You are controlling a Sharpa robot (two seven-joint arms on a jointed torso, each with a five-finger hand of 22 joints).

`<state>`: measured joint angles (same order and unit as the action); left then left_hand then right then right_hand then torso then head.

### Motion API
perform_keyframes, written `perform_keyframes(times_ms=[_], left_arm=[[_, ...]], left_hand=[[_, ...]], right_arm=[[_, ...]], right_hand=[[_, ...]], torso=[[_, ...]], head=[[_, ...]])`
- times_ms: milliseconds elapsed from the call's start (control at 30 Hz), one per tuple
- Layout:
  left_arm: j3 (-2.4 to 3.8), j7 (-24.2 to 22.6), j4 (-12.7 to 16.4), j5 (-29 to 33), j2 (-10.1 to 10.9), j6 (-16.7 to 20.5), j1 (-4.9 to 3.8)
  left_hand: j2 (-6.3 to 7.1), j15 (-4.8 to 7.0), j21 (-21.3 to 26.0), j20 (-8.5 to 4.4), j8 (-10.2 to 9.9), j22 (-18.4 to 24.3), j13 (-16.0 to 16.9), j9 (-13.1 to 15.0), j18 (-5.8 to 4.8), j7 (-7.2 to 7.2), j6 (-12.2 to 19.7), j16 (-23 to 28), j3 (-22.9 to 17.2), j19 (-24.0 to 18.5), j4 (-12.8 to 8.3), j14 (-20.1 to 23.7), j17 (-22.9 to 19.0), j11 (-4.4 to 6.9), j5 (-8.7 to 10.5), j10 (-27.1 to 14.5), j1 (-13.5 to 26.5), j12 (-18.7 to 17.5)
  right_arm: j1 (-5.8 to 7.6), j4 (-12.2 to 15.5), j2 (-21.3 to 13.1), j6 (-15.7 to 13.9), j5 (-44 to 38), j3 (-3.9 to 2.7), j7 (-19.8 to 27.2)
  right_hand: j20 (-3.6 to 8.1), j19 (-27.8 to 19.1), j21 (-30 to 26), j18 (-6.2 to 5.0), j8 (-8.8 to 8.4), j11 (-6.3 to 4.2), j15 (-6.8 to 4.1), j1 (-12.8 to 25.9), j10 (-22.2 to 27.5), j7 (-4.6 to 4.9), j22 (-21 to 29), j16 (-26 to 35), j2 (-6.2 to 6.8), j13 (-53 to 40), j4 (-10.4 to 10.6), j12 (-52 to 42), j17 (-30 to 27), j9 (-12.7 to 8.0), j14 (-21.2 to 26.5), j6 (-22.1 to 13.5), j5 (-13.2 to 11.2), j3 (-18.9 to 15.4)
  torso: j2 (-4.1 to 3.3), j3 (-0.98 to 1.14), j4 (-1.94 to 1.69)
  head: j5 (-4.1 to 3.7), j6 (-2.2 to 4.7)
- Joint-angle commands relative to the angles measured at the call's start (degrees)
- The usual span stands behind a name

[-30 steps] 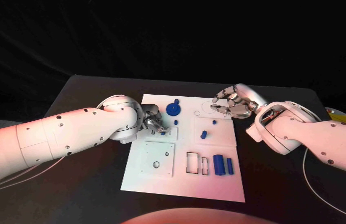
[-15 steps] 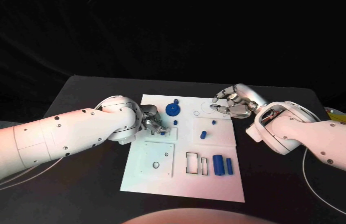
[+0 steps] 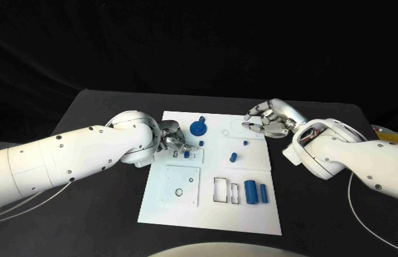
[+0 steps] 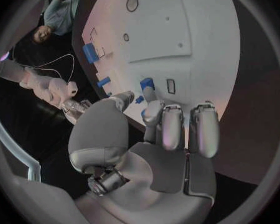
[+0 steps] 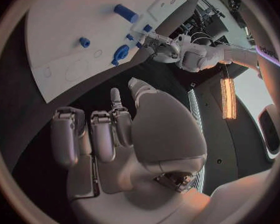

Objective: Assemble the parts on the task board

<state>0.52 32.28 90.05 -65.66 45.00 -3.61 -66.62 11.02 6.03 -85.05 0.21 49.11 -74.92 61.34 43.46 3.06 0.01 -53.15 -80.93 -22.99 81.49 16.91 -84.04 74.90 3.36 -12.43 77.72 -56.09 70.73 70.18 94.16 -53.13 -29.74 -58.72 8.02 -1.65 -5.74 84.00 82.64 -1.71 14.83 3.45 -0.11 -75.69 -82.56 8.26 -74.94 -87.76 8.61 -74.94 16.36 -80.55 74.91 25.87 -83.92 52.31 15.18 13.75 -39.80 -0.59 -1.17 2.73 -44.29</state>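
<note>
White, the task board (image 3: 211, 211) is laid in the middle of the black table (image 3: 99, 222). Nearest on it, two blue bars (image 3: 251, 191) are seen lying beside rectangular cut-outs. Farther up, a small blue peg (image 3: 234, 155) lies on the board's right half. At the left edge, the left hand (image 3: 172, 140) is held over the board with fingers curled close to a small blue part (image 3: 187, 153); whether that part is gripped cannot be told. A blue gear-like part (image 3: 199, 126) sits beyond it. At the far right corner, the right hand (image 3: 267, 119) is curled in above the board, with nothing seen in it.
</note>
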Motion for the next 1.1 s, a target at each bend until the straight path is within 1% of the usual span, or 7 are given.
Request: perform_keyframes(times_ms=[33,267,367,533,667,867,1100], left_arm=[[0.34,0.1,0.6,1.2,0.3,0.8,-0.35],[1.95,0.9,1.2,1.7,1.4,-0.8,-1.93],[2.71,1.7,0.1,1.9,1.6,-2.7,-3.04],[3.21,2.1,-3.1,2.1,1.1,-4.5,-4.66],[3.37,2.1,-5.4,1.8,0.5,-5.1,-5.29],[3.35,2.3,-7.7,0.5,-0.8,-6.3,-5.65],[2.42,2.1,-10.8,-1.3,-2.5,-7.3,-5.72]], left_hand=[[-0.03,0.17,-0.1,0.20,-0.3,-2.7,0.0,0.0,-0.26,0.31,-0.1,0.1,0.4,0.1,0.0,-2.5,1.7,-0.06,-0.09,-0.3,0.6,-0.3],[-0.41,-0.12,0.5,0.43,-1.5,-1.3,-1.7,-0.4,0.04,0.85,1.5,0.2,1.7,-0.9,0.0,-2.5,1.6,-0.48,-0.29,-1.6,-0.3,-1.7],[-1.54,-1.22,0.9,1.20,-5.6,-0.7,-3.1,-2.6,0.14,2.59,4.9,0.2,2.2,-1.3,-0.1,-2.5,1.6,-1.92,-0.26,-2.8,-0.4,-2.6],[-1.53,-2.14,1.0,2.08,-8.6,-0.6,-3.3,-4.6,0.18,3.85,6.4,0.2,2.8,-1.4,-0.1,-2.4,1.6,-2.96,-0.22,-3.2,-1.2,-2.5],[-1.47,-2.91,1.1,2.76,-11.0,-0.5,-3.6,-6.2,0.22,4.88,7.9,0.2,3.8,-1.5,-0.1,-2.4,1.6,-3.85,-0.17,-3.5,-1.9,-2.5],[-1.61,-3.03,1.1,2.87,-11.3,-0.5,-3.7,-6.5,0.23,5.02,8.0,0.2,4.0,-1.5,0.0,-2.4,1.6,-3.99,-0.16,-3.6,-2.0,-2.5],[-1.72,-3.09,1.1,2.93,-11.5,-0.4,-3.9,-6.7,0.25,5.06,8.0,0.2,4.0,-1.5,-0.1,-2.4,1.5,-4.04,-0.18,-3.8,-2.2,-2.7]], right_arm=[[-0.05,-0.1,0.0,0.0,-0.1,0.00,0.4],[-0.06,-0.2,0.1,0.1,0.0,0.00,0.3],[-0.06,-0.3,0.1,0.1,0.0,0.00,0.3],[-0.06,-0.4,0.1,0.1,0.0,0.00,0.2],[-0.06,-0.4,0.1,0.1,0.0,0.00,0.2],[-0.07,-0.6,0.3,0.2,0.0,0.00,0.2],[-0.11,-0.7,0.5,0.3,0.0,0.00,0.2]], right_hand=[[0.21,1.5,-0.3,-0.33,0.37,0.07,-0.45,0.4,0.3,-0.02,-10.1,0.3,-0.20,-6.0,0.0,0.2,7.7,0.1,-4.4,-0.6,-0.5,-0.3],[0.21,1.5,-0.3,-0.33,0.37,0.07,-0.45,0.4,0.3,-0.02,-10.1,0.3,-0.20,-6.0,0.0,0.2,7.7,0.1,-4.4,-0.6,-0.5,-0.3],[0.21,1.5,-0.3,-0.33,0.37,0.07,-0.45,0.4,0.3,-0.02,-10.1,0.3,-0.20,-6.0,0.0,0.2,7.7,0.1,-4.4,-0.6,-0.5,-0.3],[0.22,1.5,-0.2,-0.32,0.41,0.07,-0.45,0.4,0.3,-0.02,-10.1,0.3,-0.24,-6.0,0.1,0.2,7.8,0.1,-4.4,-0.6,-0.6,-0.3],[0.22,1.5,-0.2,-0.32,0.41,0.07,-0.45,0.4,0.3,-0.02,-10.1,0.3,-0.24,-6.0,0.1,0.2,7.8,0.1,-4.4,-0.6,-0.6,-0.3],[0.22,1.5,-0.3,-0.34,0.43,0.07,-0.45,0.5,0.3,-0.02,-10.1,0.4,-0.27,-6.0,0.1,0.2,7.7,0.2,-4.4,-0.6,-0.6,-0.3],[0.22,1.5,-0.3,-0.34,0.43,0.07,-0.45,0.5,0.3,-0.02,-10.1,0.4,-0.27,-6.0,0.1,0.2,7.7,0.2,-4.4,-0.6,-0.6,-0.3]], torso=[[-0.01,0.06,-0.03],[-0.07,0.00,-0.04],[-0.05,0.11,0.01],[-0.12,0.01,-0.01],[-0.17,0.01,-0.02],[-0.08,-0.03,-0.15],[-0.08,-0.07,0.02]], head=[[0.13,0.03],[0.28,0.26],[0.40,0.31],[0.55,0.48],[0.66,0.49],[0.83,0.53],[1.22,0.42]])
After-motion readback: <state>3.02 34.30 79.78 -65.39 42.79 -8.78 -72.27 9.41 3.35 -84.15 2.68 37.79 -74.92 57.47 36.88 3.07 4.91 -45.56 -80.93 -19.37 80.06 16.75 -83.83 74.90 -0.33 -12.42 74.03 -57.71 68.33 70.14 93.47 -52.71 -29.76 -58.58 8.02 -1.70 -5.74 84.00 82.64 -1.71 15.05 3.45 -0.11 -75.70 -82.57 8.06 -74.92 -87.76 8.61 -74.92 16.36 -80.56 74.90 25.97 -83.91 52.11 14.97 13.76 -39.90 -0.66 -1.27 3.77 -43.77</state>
